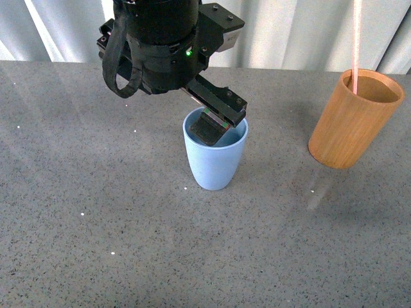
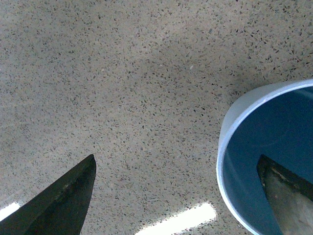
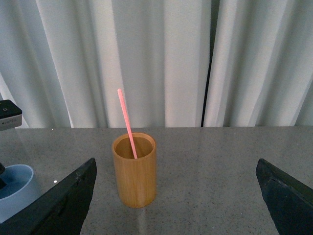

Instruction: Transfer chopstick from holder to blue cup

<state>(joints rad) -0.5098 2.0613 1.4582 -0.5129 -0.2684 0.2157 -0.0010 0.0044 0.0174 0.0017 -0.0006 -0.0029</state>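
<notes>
The blue cup [image 1: 215,160] stands upright at the table's middle. My left gripper [image 1: 215,119] is open and straddles the cup's far rim. In the left wrist view, the left gripper [image 2: 176,161] has one fingertip [image 2: 286,200] inside the blue cup [image 2: 234,122] and the other outside it. The orange-brown holder [image 1: 353,122] stands at the right with one pink chopstick [image 1: 356,38] in it. My right gripper [image 3: 176,164] is open and empty, short of the holder [image 3: 134,181] and apart from it. The chopstick [image 3: 126,122] leans in the holder. The right gripper does not show in the front view.
The grey speckled table [image 1: 96,224] carries only the two cups. White curtains [image 3: 186,58] hang behind the table's far edge. The blue cup [image 3: 14,193] and part of the left arm [image 3: 7,115] show at the edge of the right wrist view.
</notes>
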